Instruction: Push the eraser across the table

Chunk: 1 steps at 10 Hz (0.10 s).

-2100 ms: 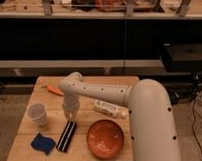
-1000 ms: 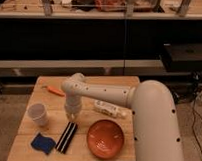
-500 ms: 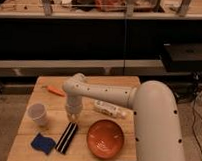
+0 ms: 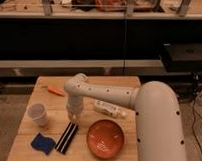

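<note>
The eraser (image 4: 67, 137) is a long black bar with a pale stripe, lying near the front left of the wooden table (image 4: 127, 83). My white arm reaches in from the right and bends down over the table. The gripper (image 4: 73, 115) hangs just behind the far end of the eraser, very close to it. Whether it touches the eraser I cannot tell.
A white cup (image 4: 38, 114) stands left of the gripper. A blue cloth (image 4: 43, 143) lies at the front left, beside the eraser. An orange bowl (image 4: 105, 138) sits to the eraser's right. A white packet (image 4: 109, 109) and an orange object (image 4: 56, 90) lie farther back.
The gripper has crept slightly forward toward the eraser's far end. The eraser has hardly shifted.
</note>
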{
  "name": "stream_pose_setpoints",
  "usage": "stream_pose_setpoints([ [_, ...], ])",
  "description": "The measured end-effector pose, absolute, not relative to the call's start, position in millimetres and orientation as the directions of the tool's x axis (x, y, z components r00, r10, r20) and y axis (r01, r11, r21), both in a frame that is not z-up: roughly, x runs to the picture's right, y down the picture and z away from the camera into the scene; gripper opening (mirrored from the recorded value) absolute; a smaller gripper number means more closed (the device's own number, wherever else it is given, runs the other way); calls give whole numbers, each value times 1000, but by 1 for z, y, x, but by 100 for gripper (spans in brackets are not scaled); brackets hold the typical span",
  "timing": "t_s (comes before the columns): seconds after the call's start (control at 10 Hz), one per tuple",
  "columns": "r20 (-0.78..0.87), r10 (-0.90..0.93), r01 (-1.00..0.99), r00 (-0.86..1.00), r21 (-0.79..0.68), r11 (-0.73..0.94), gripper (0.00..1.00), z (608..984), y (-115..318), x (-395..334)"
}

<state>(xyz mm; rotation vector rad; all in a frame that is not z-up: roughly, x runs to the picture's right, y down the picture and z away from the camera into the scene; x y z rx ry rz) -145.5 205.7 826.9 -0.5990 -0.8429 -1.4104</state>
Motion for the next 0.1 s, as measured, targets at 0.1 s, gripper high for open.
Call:
stream_pose_setpoints([
  [0.1,799,-600,988,-43,123,94,8,826,206,-145],
])
